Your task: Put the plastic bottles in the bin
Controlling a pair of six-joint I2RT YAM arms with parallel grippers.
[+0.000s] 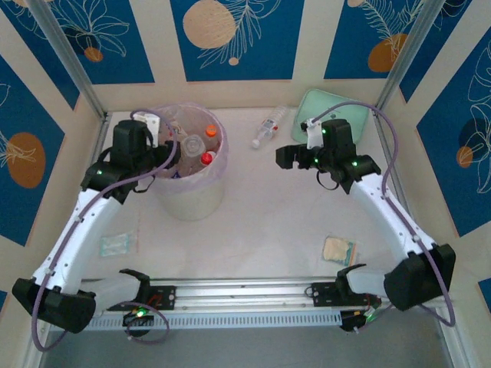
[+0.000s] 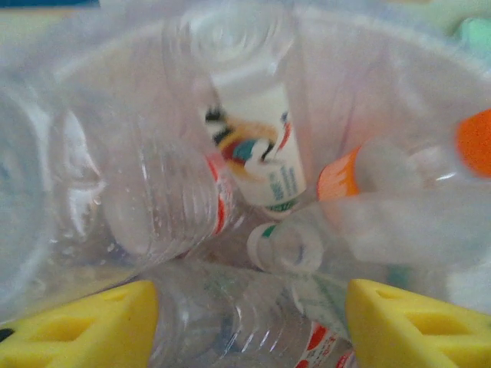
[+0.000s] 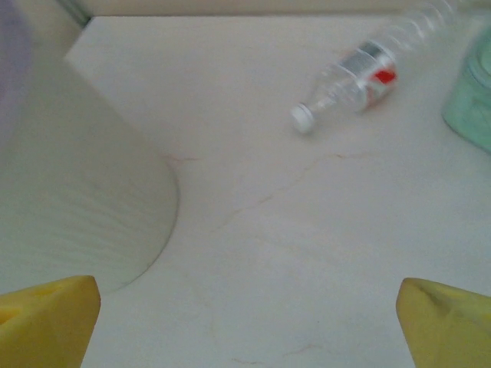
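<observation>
There is one round, tapered wastebasket of translucent pale pink plastic (image 1: 192,201), and one small clear plastic bottle with a white cap and a red-marked label (image 1: 267,130) lies outside it. Inside the wastebasket at least six more clear bottles (image 2: 253,153) are heaped, too tangled for a sure count, with one orange cap and one red cap among them. There is also one flat mint-green case (image 1: 326,107) and two small flat packets, a pale blue one (image 1: 116,245) and a beige one (image 1: 338,250).

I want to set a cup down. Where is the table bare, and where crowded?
Bare: the middle of the table, between the bin, lone bottle and beige packet. Crowded: inside the bin, and around the green case.
</observation>
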